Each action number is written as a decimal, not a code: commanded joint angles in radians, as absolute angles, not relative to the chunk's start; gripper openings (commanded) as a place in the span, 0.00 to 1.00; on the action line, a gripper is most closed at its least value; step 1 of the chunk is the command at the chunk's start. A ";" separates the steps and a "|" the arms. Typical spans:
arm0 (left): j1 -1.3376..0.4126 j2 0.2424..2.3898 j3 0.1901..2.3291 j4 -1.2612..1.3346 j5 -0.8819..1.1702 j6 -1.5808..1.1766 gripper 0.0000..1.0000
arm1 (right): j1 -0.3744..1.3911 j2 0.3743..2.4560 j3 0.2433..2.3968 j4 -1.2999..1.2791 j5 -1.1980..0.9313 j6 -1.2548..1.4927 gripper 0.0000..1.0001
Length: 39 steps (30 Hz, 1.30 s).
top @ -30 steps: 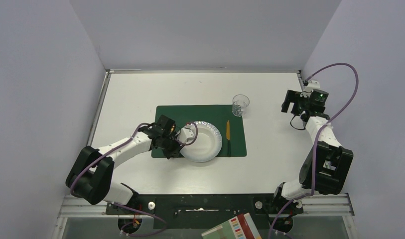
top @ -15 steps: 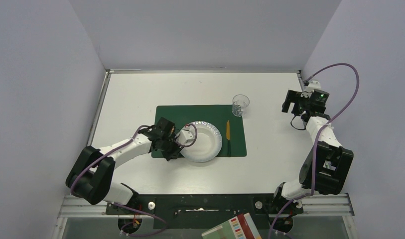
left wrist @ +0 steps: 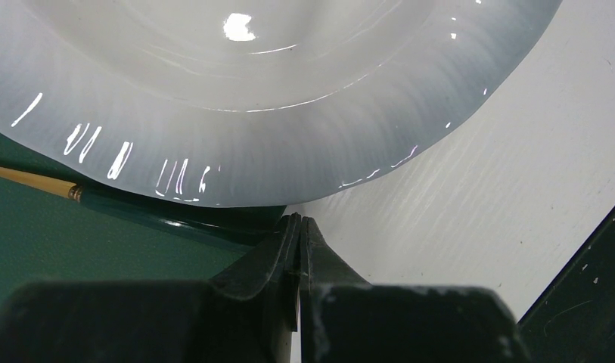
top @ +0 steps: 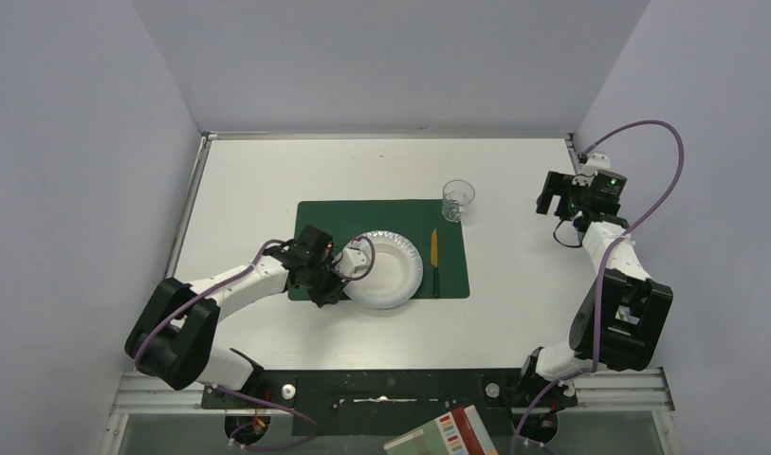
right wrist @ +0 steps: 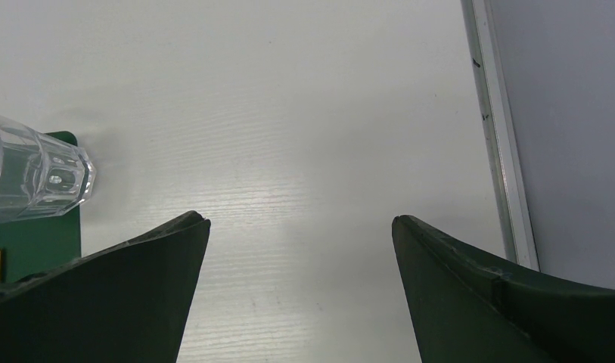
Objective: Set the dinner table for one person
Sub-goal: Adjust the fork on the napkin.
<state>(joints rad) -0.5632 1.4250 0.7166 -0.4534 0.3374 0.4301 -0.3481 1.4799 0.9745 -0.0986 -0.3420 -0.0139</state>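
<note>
The white dinner table holds a dark green placemat. A white plate lies on the mat, with its lower edge over the mat's near edge. My left gripper is shut and empty, its tips just short of the plate's rim. An orange-bladed knife lies on the mat right of the plate. A clear glass stands at the mat's far right corner. My right gripper is open and empty over bare table, with the glass to its left.
A thin tan stick with a dark end lies on the mat by the plate's rim; I cannot tell what it is. The table's metal rim and the wall are close on the right. A black rail runs along the near edge.
My left gripper has drawn back slightly to the left along the plate's edge. The plate, knife, glass and right arm have not moved.
</note>
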 commanded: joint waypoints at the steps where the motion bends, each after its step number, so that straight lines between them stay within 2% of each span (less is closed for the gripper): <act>1: -0.567 1.420 0.718 -0.402 0.354 0.427 0.00 | -0.356 1.439 0.982 -0.049 -0.354 -0.008 0.96; 39: -0.587 1.456 0.718 -0.393 0.285 0.383 0.00 | -0.357 1.439 0.979 -0.047 -0.364 -0.014 0.96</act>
